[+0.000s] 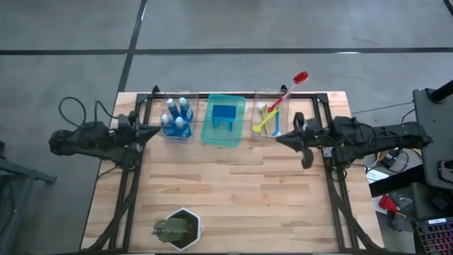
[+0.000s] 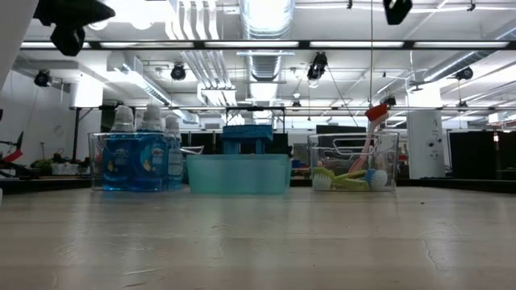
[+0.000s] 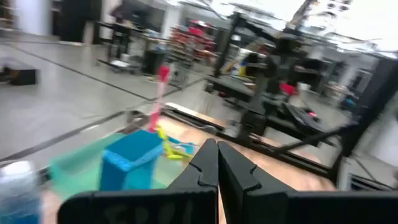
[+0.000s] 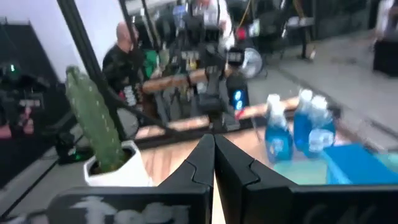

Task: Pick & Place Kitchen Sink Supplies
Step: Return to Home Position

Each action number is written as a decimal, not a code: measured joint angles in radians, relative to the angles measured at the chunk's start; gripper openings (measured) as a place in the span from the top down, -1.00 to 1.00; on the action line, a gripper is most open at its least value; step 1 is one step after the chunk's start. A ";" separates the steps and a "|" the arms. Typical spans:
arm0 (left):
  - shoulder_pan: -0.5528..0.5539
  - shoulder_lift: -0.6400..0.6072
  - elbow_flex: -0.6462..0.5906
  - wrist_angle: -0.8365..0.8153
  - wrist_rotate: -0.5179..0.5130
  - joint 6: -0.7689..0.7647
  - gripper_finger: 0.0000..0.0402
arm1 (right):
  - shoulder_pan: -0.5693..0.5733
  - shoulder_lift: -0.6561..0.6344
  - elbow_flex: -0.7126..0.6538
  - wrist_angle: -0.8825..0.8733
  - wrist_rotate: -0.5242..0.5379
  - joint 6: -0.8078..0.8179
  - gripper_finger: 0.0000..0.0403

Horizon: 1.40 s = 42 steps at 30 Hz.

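Note:
Several blue bottles (image 1: 178, 117) with pale caps stand in a clear bin at the far left of the table. A blue stool-shaped stand sits in a green tray (image 1: 211, 134) in the middle. Long-handled brushes (image 1: 272, 117) lean in a clear bin (image 2: 355, 165) at the far right, and the red brush (image 1: 291, 86) sticks out over its rim. My left gripper (image 1: 157, 130) is shut and points level, just left of the bottle bin. My right gripper (image 1: 277, 139) is shut, level, near the brush bin. Both are above the table and hold nothing.
A green plant in a white hexagonal pot (image 1: 178, 228) stands at the table's near edge, left of centre. Dark frame rails (image 1: 127, 191) run along the left and right sides. The wooden middle of the table (image 1: 233, 184) is bare.

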 joint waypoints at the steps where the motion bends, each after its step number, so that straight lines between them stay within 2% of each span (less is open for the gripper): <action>1: 0.000 -0.006 -0.008 0.000 -0.019 -0.001 1.00 | 0.018 -0.025 -0.021 0.013 0.025 -0.014 0.96; 8: 0.000 -0.055 -0.060 0.002 -0.029 0.016 1.00 | 0.133 -0.145 -0.152 0.010 0.205 -0.022 0.96; 12: 0.000 -0.083 -0.114 0.000 -0.032 0.073 1.00 | 0.156 -0.177 -0.212 0.009 0.258 -0.044 0.96; 22: 0.000 -0.185 -0.199 -0.016 -0.031 0.090 1.00 | 0.171 -0.239 -0.303 0.010 0.247 -0.056 0.96; 29: -0.001 -0.184 -0.184 -0.044 -0.023 0.112 1.00 | 0.171 -0.386 -0.391 0.016 0.193 -0.067 0.96; 34: -0.001 -0.185 -0.204 -0.048 -0.007 0.097 1.00 | 0.171 -0.502 -0.471 0.090 0.185 -0.082 0.96; 42: 0.000 -0.185 -0.343 0.198 0.032 0.108 1.00 | 0.171 -0.648 -0.560 0.086 0.161 -0.074 0.96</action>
